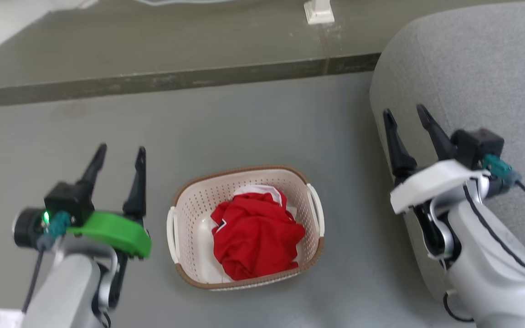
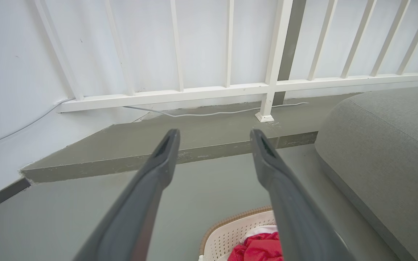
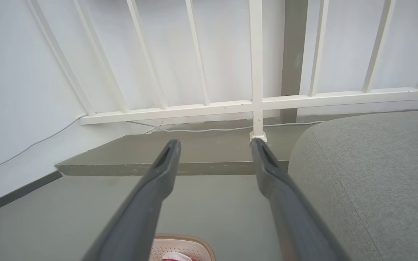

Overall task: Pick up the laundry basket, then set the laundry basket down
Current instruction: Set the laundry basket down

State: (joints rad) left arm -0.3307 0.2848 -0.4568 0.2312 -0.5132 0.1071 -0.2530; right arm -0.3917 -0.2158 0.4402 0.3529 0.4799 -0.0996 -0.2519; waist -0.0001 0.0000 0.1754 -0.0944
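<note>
Head view: the laundry basket (image 1: pixel 198 202), holding a red garment (image 1: pixel 253 237), stands on the grey floor (image 1: pixel 262 123) between the left gripper (image 1: pixel 122 149) and right gripper (image 1: pixel 404 110), touching neither; both gape wide, empty. Left wrist view: its rim shows at the bottom edge, partly behind one finger. Right wrist view: rim between the fingers.

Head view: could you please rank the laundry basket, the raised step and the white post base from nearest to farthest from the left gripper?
1. The laundry basket, right of the left gripper.
2. The raised step, ahead.
3. The white post base, farther ahead-right, on that step.
</note>
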